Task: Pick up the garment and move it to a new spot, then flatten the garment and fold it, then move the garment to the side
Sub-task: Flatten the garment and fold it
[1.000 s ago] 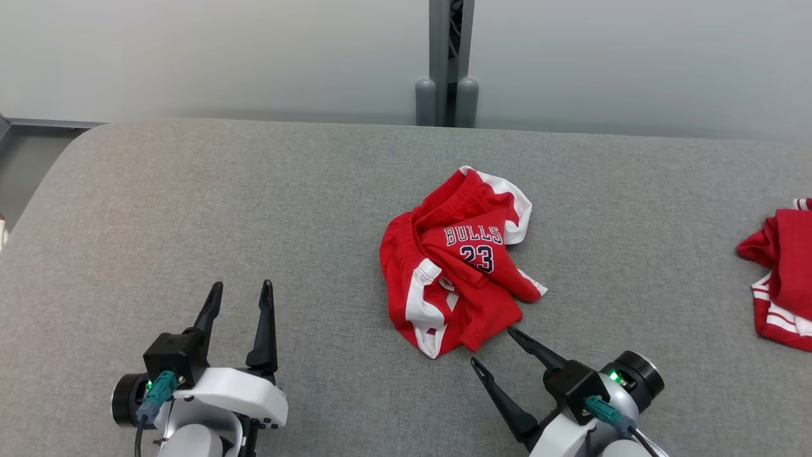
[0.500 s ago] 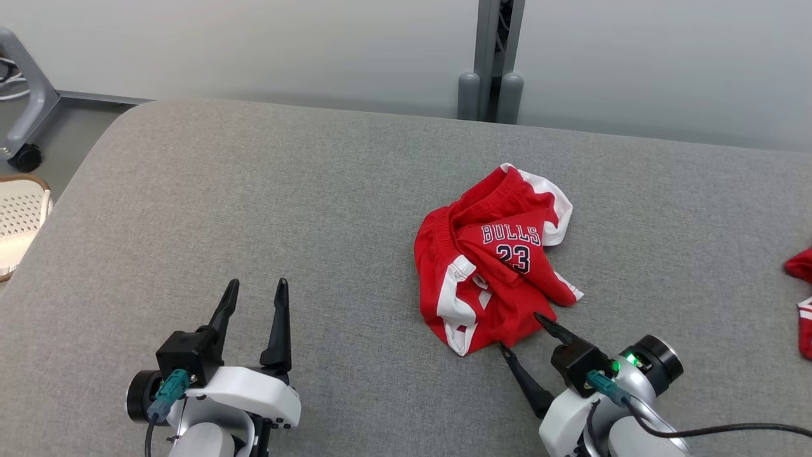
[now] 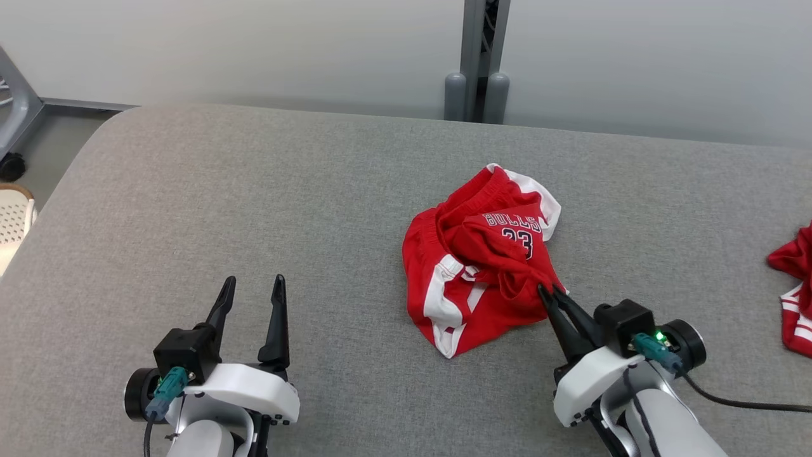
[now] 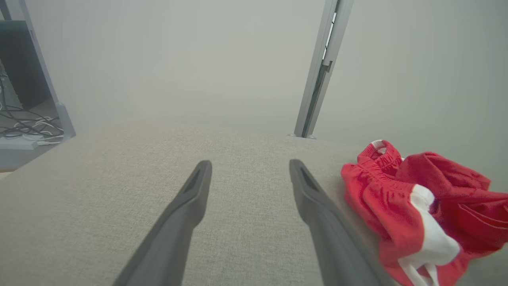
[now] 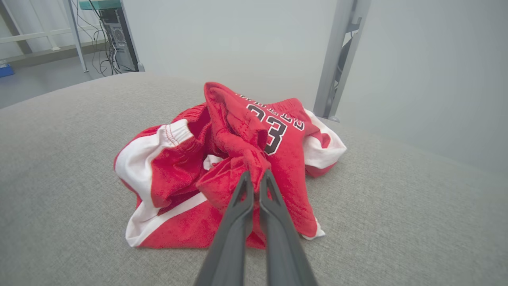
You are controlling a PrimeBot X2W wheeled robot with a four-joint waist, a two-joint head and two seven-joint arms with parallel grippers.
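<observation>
Grey woven cloth covers the work surface (image 3: 222, 190) on which everything lies.

Left: my left gripper (image 3: 254, 279) sits low over the near left of the surface, its white wrist at the bottom edge and its two dark fingers pointing straight away from me. The jaws are spread wide and hold nothing. In the left wrist view the same gripper (image 4: 250, 163) frames bare cloth.

Centre: the red Bulls garment (image 3: 469, 279), crumpled with white trim and the number 23 uppermost, lies in a heap right of mid-surface.

Right: my right gripper (image 3: 549, 290) reaches in from the near right, forearm slanting up and leftwards. Its fingers are pressed together, pinching a fold at the garment's near right edge. The right wrist view confirms the pinch (image 5: 256, 172) on bunched red fabric (image 5: 178, 167).

Far right: a second red garment (image 3: 793, 304) lies at the edge.
</observation>
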